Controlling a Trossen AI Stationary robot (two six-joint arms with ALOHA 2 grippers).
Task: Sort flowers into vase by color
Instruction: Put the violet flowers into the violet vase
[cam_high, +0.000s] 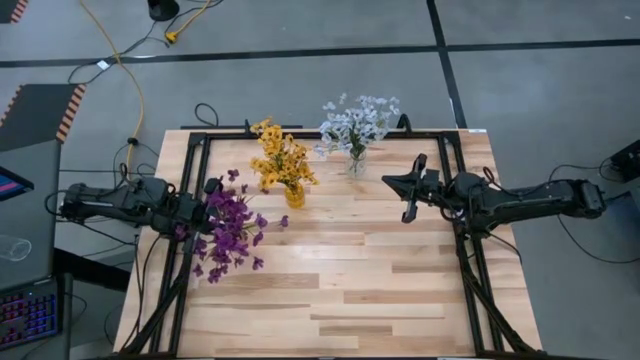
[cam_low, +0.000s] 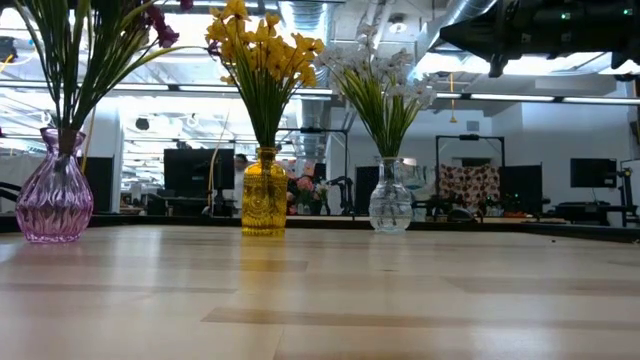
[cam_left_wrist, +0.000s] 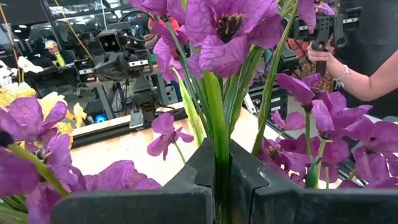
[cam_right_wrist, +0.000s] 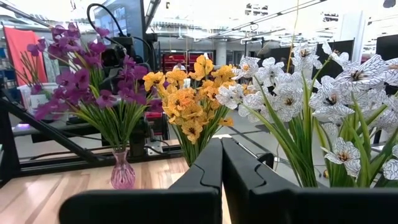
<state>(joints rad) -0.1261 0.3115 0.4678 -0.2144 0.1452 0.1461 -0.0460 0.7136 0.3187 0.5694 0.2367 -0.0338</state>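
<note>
While the left gripper (cam_left_wrist: 219, 186) pinches the purple flowers (cam_high: 228, 228) by their stems above the pink vase (cam_low: 55, 195), the right gripper (cam_high: 408, 186) hangs squeezed together, holding nothing, beside the white flowers (cam_high: 355, 123).

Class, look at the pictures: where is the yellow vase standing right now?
In the high view the yellow vase stands near the table's far edge, left of centre, between the purple flowers at the left gripper and the clear vase.

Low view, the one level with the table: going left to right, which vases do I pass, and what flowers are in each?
Pink-purple vase with purple flowers → amber vase with yellow flowers → clear vase with white flowers.
</note>
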